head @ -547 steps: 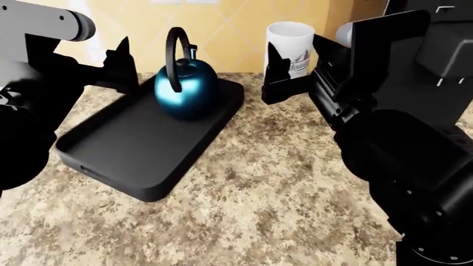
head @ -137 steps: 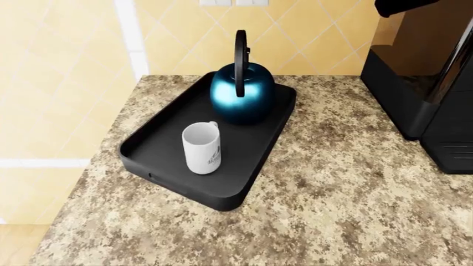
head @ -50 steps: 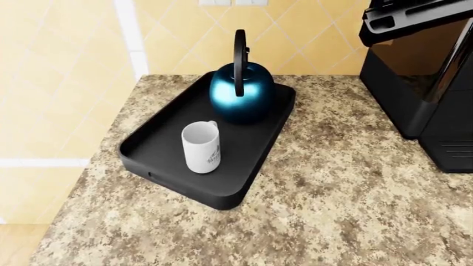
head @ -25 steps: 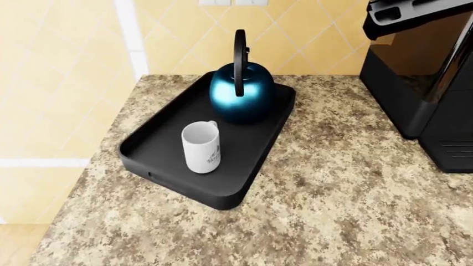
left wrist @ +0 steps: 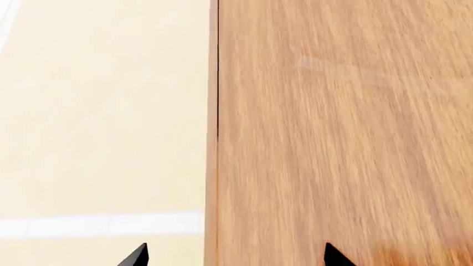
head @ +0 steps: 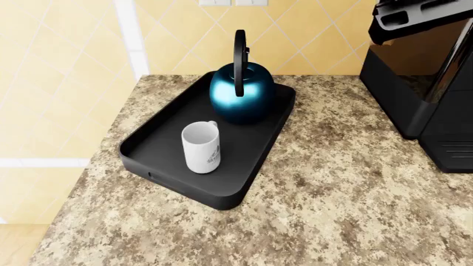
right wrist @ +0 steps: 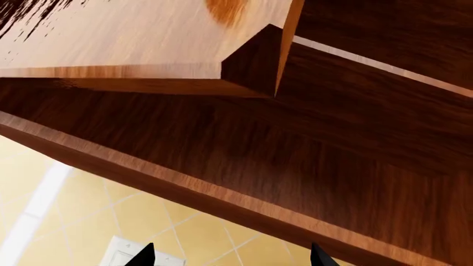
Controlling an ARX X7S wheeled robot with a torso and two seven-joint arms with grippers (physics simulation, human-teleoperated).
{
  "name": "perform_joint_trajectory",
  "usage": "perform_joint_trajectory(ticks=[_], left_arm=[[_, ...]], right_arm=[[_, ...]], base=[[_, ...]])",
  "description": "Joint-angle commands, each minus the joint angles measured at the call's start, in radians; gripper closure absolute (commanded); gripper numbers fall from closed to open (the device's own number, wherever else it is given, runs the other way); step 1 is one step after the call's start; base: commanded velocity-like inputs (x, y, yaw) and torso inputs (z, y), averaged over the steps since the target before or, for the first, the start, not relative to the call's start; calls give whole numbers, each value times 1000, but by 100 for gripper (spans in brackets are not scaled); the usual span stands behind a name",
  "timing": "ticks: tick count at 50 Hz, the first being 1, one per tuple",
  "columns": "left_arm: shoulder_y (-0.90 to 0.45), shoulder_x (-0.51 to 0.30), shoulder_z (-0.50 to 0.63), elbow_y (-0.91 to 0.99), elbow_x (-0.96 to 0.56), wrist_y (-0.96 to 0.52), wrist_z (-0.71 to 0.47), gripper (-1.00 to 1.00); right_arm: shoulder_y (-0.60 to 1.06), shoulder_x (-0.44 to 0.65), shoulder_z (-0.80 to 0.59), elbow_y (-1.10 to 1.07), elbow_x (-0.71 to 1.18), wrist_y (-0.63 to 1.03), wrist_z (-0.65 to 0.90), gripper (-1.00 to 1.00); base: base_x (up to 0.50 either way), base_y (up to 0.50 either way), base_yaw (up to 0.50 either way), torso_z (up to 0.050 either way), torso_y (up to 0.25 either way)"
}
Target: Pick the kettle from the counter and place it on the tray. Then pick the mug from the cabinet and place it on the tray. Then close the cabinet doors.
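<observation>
On the counter point(head: 333, 194), your tray point(head: 159, 145) held both kettle point(head: 242, 98) and mug point(head: 201, 147); only closing the cabinet doors remained, I judged. Both grippers' jaws stood apart, empty. Your left gripper point(left wrist: 235, 256) faced a cabinet door point(left wrist: 340, 127); push it shut.

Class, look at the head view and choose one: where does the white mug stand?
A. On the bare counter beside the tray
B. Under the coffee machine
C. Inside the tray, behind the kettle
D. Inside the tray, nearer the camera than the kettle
D: the mug stands upright inside the tray, toward its near end, while the kettle sits toward the far end.
</observation>
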Motion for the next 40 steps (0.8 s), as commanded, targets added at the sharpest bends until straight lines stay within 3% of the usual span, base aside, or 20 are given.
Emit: perform_joint_trajectory(ticks=[1,16,40], left_arm=[[-146,114,126,-190,140,66,74,-100],[-189,284,264,-553,337,275,185,-100],[-139,398,372,-700,431,393,236,-100]], right_arm=[[-12,18,9,-8,16,-9,9,-100],[-41,22,3,-8,-21,-21,-14,-100],[-108,63,35,-30,-37,-57,-25,-100]], base=[[0,0,0,0,0],[0,0,0,0,0],[0,0,0,2,-3]])
